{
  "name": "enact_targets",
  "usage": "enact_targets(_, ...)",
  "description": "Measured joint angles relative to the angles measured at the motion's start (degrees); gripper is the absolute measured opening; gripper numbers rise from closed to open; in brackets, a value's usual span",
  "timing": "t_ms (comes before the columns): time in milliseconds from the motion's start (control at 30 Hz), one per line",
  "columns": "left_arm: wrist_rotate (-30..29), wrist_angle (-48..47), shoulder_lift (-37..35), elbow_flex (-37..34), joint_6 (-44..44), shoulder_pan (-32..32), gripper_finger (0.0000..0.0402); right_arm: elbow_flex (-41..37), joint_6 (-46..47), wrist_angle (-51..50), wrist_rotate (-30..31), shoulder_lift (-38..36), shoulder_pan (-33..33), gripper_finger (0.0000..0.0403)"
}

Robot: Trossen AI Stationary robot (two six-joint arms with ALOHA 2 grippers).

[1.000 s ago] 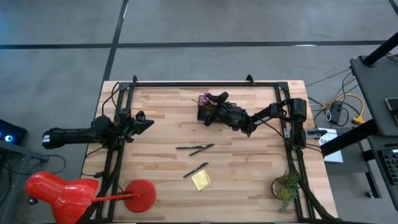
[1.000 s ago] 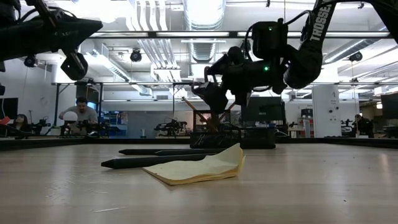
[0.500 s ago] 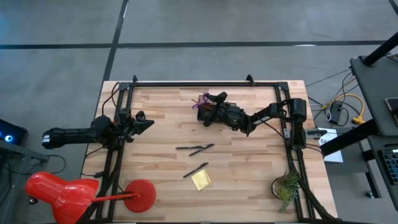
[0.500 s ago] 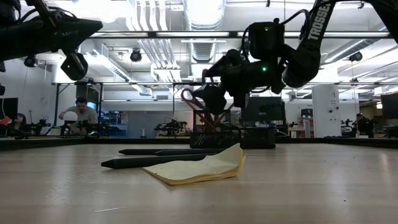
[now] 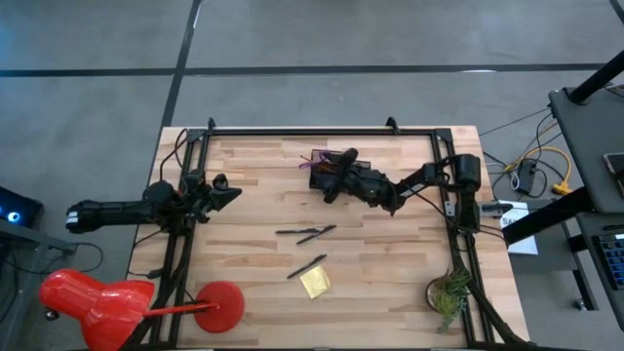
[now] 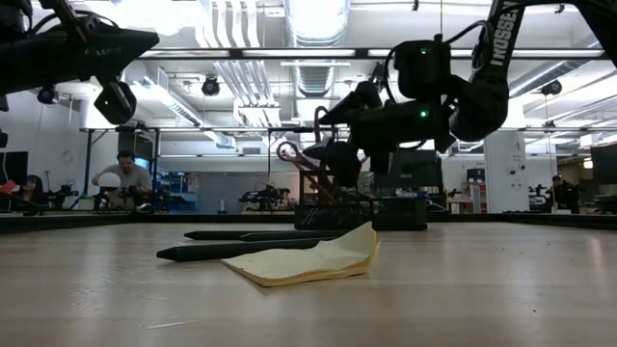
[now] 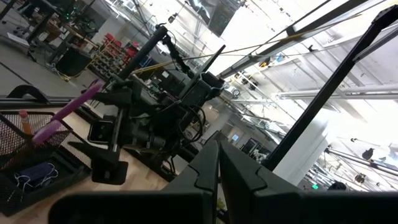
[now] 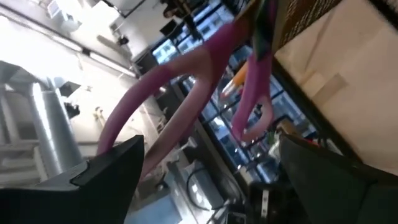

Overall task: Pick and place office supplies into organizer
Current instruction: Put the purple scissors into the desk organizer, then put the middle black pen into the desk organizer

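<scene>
The black mesh organizer (image 5: 322, 176) (image 6: 345, 212) stands at the table's far middle. Purple-handled scissors (image 5: 312, 159) (image 6: 297, 154) stand in it, blades down, handles leaning toward the table's left. My right gripper (image 5: 338, 174) (image 6: 345, 123) is open just right of the handles; in the right wrist view the purple loops (image 8: 186, 87) lie between its spread fingers. Three dark pens (image 5: 305, 233) (image 5: 307, 266) and the yellow sticky pad (image 5: 314, 283) (image 6: 308, 262) lie on the wood nearer me. My left gripper (image 5: 231, 193) (image 7: 217, 165) waits shut at the left. My right gripper stands open around the scissors' purple handle loops (image 8: 143, 106), coming level from the table's right. One loop runs close past a finger (image 8: 112, 168); whether it touches I cannot tell. The scissors rest in the organizer, tilted.
An orange pen (image 7: 23, 122) and small dark items sit inside the organizer (image 7: 37, 162). A green plant (image 5: 448, 292) stands at the near right corner. A red object (image 5: 97, 302) sits off the near left corner. Black frame rails (image 5: 312, 130) border the table.
My right gripper has opened and let go of the scissors, then drawn back a little toward the table's right. The scissors, held in the organizer a second ago, now stand in it with their handles tipped toward the table's left.
</scene>
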Motion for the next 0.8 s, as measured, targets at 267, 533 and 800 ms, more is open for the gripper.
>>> enact_targets(267,0.0,0.0,0.0,0.0,0.0,0.0,0.0000,-4.9,0.3,3.3,-0.9,0.0,1.9,0.0359)
enact_targets(533,0.0,0.0,0.0,0.0,0.0,0.0,0.0000,-11.6,-0.4,13.0,-1.2,0.0,4.9,0.0359)
enact_targets(800,0.0,0.0,0.0,0.0,0.0,0.0,0.0000,-15.6,-0.7,17.1,-4.8,-0.1,7.1,0.0359)
